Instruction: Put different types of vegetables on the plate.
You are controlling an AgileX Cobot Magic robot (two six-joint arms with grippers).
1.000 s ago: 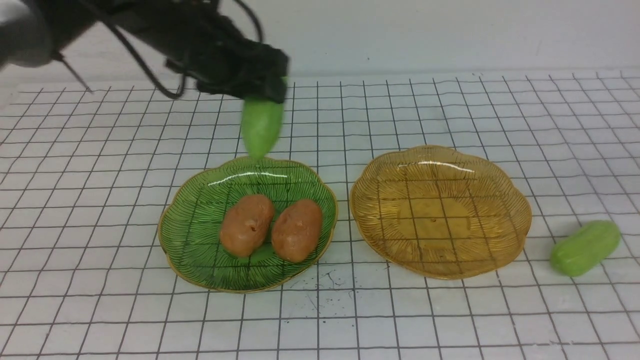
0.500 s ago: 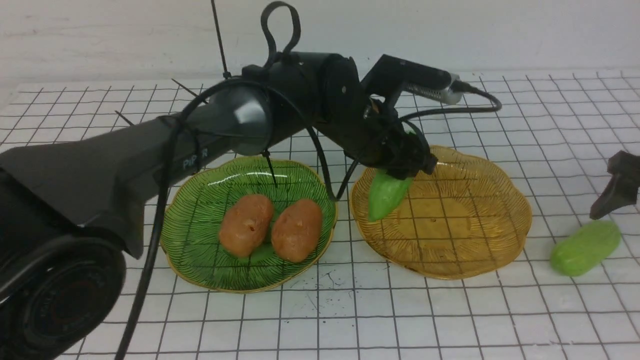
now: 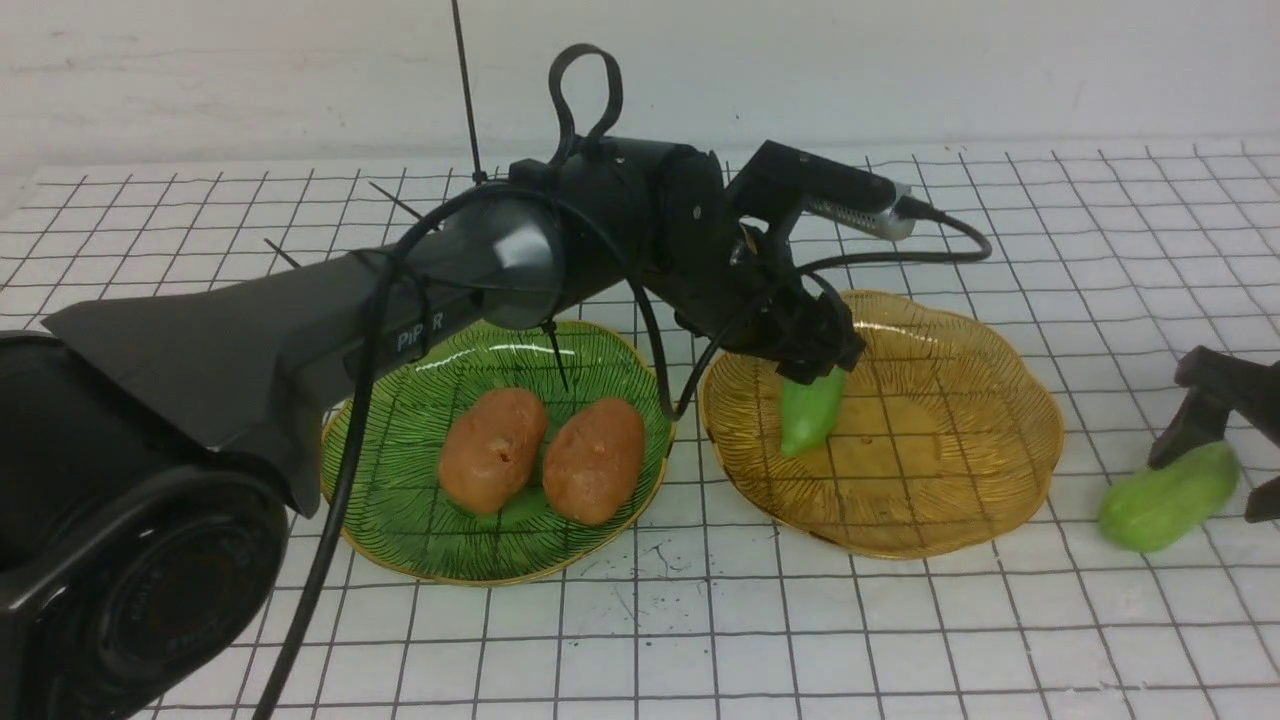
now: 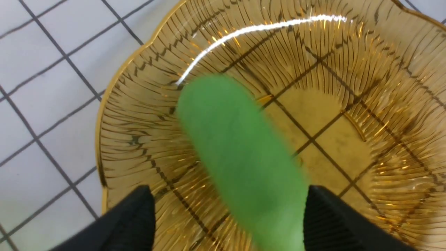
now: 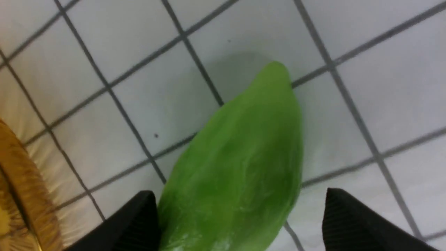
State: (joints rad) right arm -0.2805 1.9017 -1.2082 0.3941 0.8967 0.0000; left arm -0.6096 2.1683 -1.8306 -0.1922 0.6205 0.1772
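The light-green, tapered toy cucumber [image 3: 810, 415] was over the see-through amber glass plate with a wavy gold rim [image 3: 1000, 500]. It stood almost straight up, and its low tip was down on the left part of that plate. Its top end was tucked under the left fingers [image 4: 136, 223]. In the left wrist view this cucumber [image 4: 244, 157] looked blurry. One black finger sat right at its side, but the other stood away from it with a gap. So the left fingers were spread apart and were not squeezing it. A second light-green toy cucumber [image 3: 1165, 497] lay on its side on the white counter with black grid lines [image 3: 900, 630]. It was to the right of the amber plate, near it but not touching it. The right fingers [image 3: 1190, 425] stood around this one, with a finger on each side. In the right wrist view one finger was close to the cucumber [image 5: 237, 167] and the other was well apart, so the right fingers were spread too and held nothing. Two orange-brown oval toy potatoes [image 3: 493, 449] [image 3: 594, 460] lay side by side in the see-through green glass plate [image 3: 400, 500], just left of the amber plate. The big black left arm [image 3: 300, 330] reached across the back of the green plate.
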